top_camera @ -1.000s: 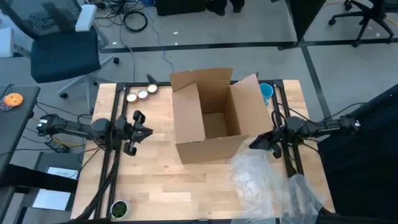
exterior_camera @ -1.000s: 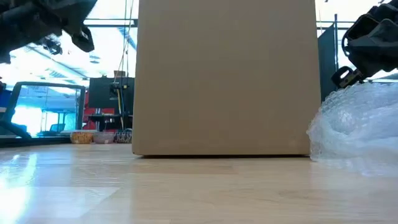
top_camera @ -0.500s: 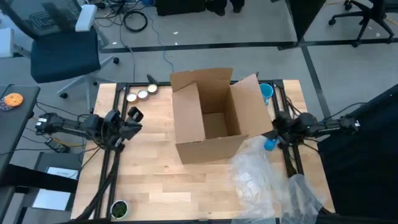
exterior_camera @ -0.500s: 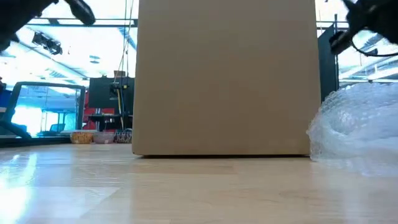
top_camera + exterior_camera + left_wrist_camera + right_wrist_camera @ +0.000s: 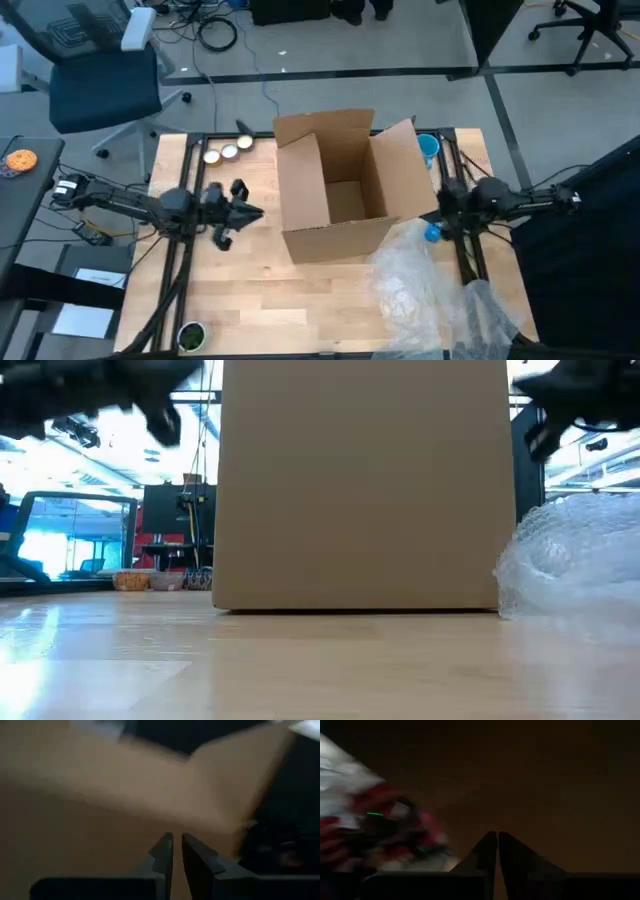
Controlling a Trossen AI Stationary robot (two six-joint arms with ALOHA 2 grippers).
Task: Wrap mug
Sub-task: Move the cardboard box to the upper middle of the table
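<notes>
box (image 5: 340, 190), bubble wrap (image 5: 420, 280), grippers seemingly closed

**Non-task items on and around the table**

An open cardboard box (image 5: 345, 195) stands at table centre, flaps up. Three small round discs (image 5: 228, 152) lie near the far left corner. A small green-topped pot (image 5: 191, 335) sits at the near left edge. A blue office chair (image 5: 100, 75) stands on the floor beyond, with coiled cables (image 5: 218, 33) nearby.

High view straight down; low view level; both share box (image 5: 345, 190).
</notes>
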